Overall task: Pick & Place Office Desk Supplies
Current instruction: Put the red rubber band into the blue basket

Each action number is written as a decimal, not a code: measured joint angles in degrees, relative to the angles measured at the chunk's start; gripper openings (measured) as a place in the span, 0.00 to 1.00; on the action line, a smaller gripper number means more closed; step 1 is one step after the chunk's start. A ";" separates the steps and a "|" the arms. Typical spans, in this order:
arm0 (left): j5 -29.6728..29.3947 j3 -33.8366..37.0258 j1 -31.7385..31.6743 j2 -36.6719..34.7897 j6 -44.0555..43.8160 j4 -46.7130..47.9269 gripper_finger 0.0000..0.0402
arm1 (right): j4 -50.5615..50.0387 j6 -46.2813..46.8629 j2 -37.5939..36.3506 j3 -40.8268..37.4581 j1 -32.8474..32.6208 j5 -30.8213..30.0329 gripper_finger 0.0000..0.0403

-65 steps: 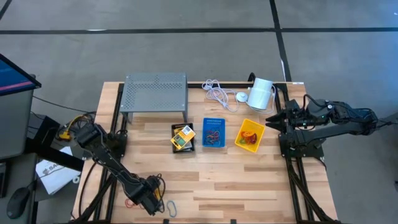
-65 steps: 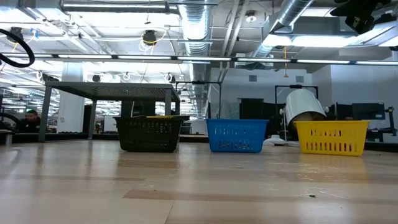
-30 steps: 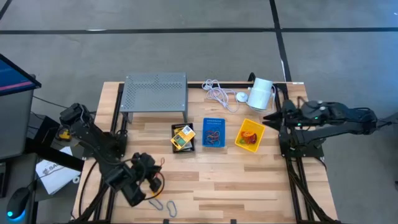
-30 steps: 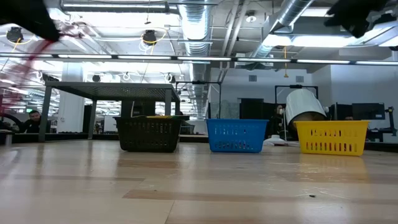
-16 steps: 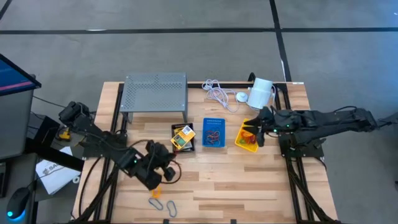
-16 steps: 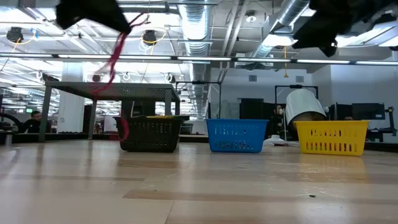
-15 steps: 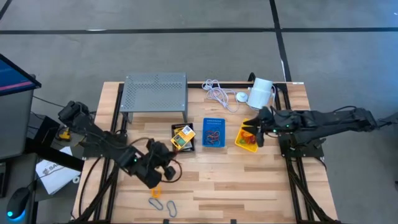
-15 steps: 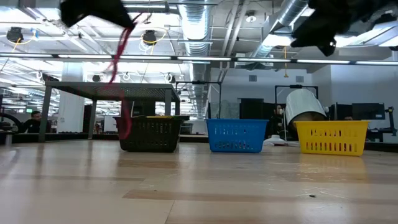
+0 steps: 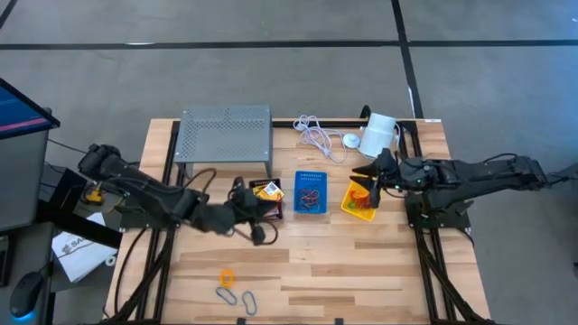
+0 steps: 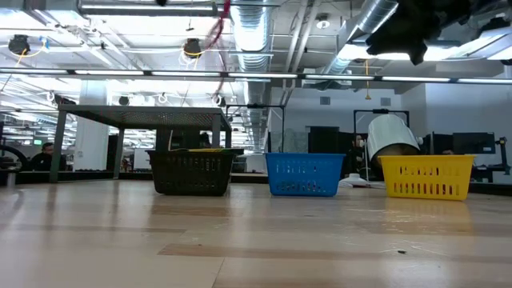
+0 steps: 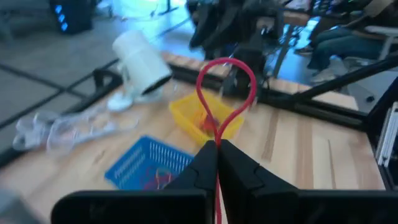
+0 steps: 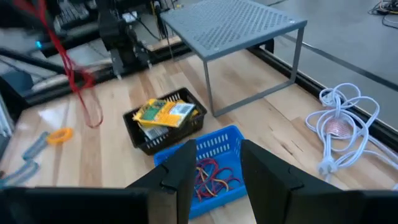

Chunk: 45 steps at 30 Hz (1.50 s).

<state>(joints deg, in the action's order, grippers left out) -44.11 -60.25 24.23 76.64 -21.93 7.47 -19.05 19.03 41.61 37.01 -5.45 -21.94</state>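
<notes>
At the near edge of the worktop (image 9: 361,262), an orange loop (image 9: 226,277) and two grey loops (image 9: 237,297) are lying flat on the wood, well apart from the bins. Farther in, the left gripper (image 9: 256,217) is hovering just beside the black bin (image 9: 265,199), its fingers pressed together and pinching a red loop (image 11: 225,93), which is standing up as a teardrop above the fingertips in the left wrist view and hanging free in the right wrist view. The black bin is holding yellow card packets (image 12: 163,112). Just beside it, the blue bin (image 9: 311,192) is carrying a tangle of red and blue loops (image 12: 213,173). Next along the same row, the yellow bin (image 9: 363,197) is sitting with red and orange loops inside. The right gripper (image 9: 374,177) is hanging above the yellow bin's far side, its fingers (image 12: 261,168) standing a narrow way apart with nothing between them. Beyond the bins, a grey mesh shelf (image 9: 226,135) is standing on thin legs at the far left of the worktop. A coiled white cable (image 9: 318,135) is lying next to it, and a white cylinder (image 9: 378,134) is resting on its side at the far right corner.
</notes>
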 joint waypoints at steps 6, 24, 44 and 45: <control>9.60 0.00 -7.85 0.00 8.42 -6.45 0.00 | 1.35 -0.21 2.75 0.00 -0.38 0.00 0.30; 35.25 0.02 -25.14 13.04 10.59 -18.61 0.00 | 0.78 -1.50 9.40 -0.06 -0.35 -0.67 0.30; 43.13 -0.02 -27.59 19.27 6.54 -18.61 0.00 | -1.54 -1.49 10.19 -0.02 -0.52 -2.18 0.30; 43.34 0.04 -27.59 19.30 6.42 -17.91 0.00 | -1.70 -1.43 10.21 -0.04 -0.52 -2.18 0.30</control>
<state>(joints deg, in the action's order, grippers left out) -0.77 -60.21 -3.36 95.94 -15.50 -10.44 -20.75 17.60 51.81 36.97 -5.98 -24.12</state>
